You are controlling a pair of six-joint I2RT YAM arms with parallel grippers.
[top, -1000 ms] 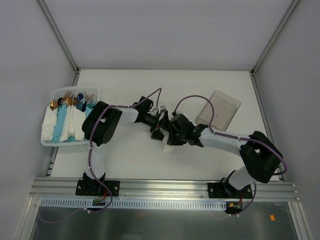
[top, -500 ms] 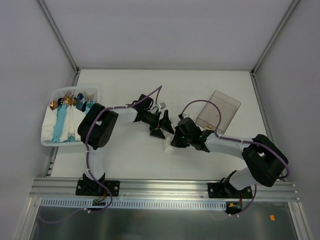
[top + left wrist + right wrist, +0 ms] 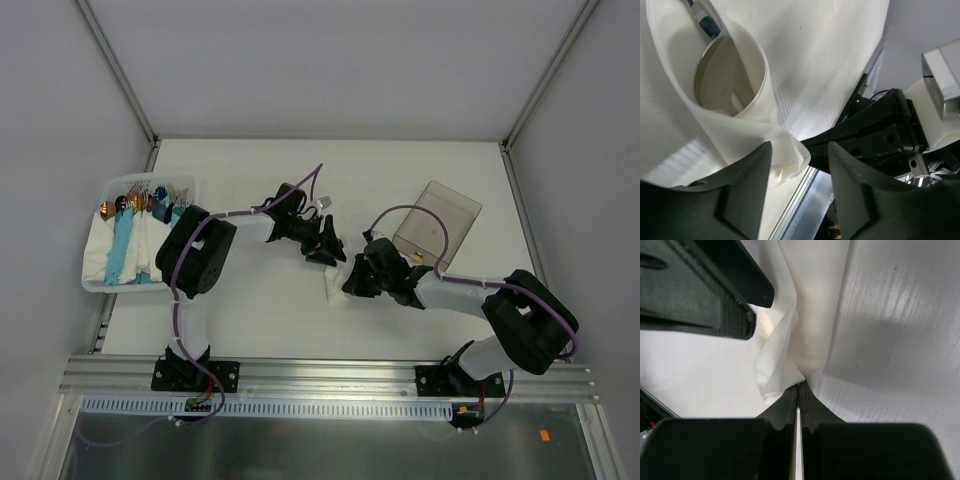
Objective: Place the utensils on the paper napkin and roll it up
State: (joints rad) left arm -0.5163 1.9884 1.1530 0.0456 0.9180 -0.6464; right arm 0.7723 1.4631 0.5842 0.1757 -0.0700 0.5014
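At 9 o'clock on the matte white worktop (image 3: pixel 260 320) sits a shallow white bin (image 3: pixel 120 287). It is packed with rolled bundles (image 3: pixel 125 250), soft white and light blue, with coppery and dark glossy cutlery ends poking out at their 12 o'clock side. Near the middle of the worktop, the left tool (image 3: pixel 328 248) reaches down at the 12 o'clock end of the paper napkin (image 3: pixel 332 285). The napkin is a thin, plain white sheet curled into a loose, open tube rather than a tight roll. In the left wrist view its wall bends in a smooth round loop and ends in a crumpled, folded corner. That corner lies between the tool's smooth dark grey fingers (image 3: pixel 745 200). The jaws stand partly apart with a gap beside the paper, so the fold is bracketed, not clamped. Of the utensils (image 3: pixel 720 75), only a rounded, dull-silver end, lying inside the loop, and a blue piece at the top of the tube show. The rest is hidden by the paper. At 3 o'clock of the napkin, touching it, is the right tool (image 3: pixel 350 283), black and blocky. In its own wrist view the two slim fingers are pressed flat together, pinching a pleat of the soft sheet at their tips. At 2 o'clock of the napkin, well apart from it, lies a clear plastic tray (image 3: pixel 437 218), rectangular with rounded corners and a faint smoky tint.
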